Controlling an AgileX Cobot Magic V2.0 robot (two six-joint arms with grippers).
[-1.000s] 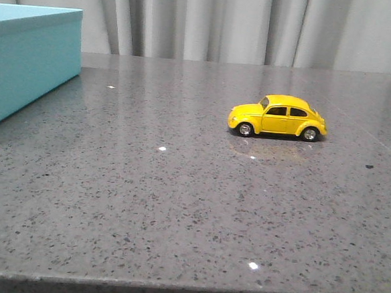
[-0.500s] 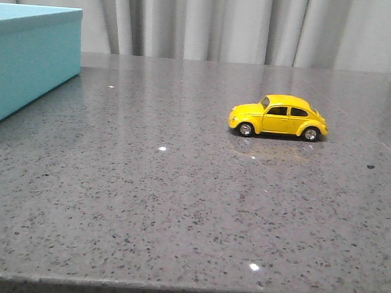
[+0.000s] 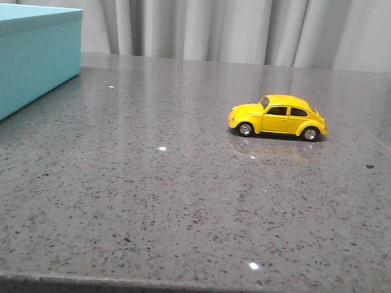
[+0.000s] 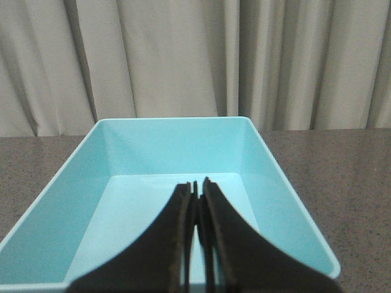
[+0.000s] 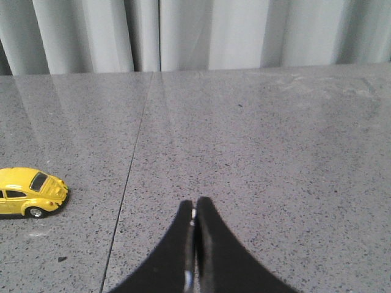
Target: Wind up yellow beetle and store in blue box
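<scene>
Well apart from the blue box [image 3: 27, 57], the glossy yellow beetle [image 3: 278, 117] stands on the speckled bench [image 3: 178, 205], dark-windowed, silver-hubbed. Left end effector [image 4: 197, 186] and right end effector [image 5: 194, 207] are both pressed together, empty.

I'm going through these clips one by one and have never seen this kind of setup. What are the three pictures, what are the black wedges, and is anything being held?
This is a two-armed robot at a grey speckled table. The front view looks forward over the table: a yellow toy car stands on its wheels right of centre, and a blue box sits at the far left. The other two pictures come from cameras on the wrists. The black wedges are each arm's jaws. The left gripper hangs over the open box, which looks empty; the right gripper is above bare table, the car off to one side. Both are shut and hold nothing.
</scene>
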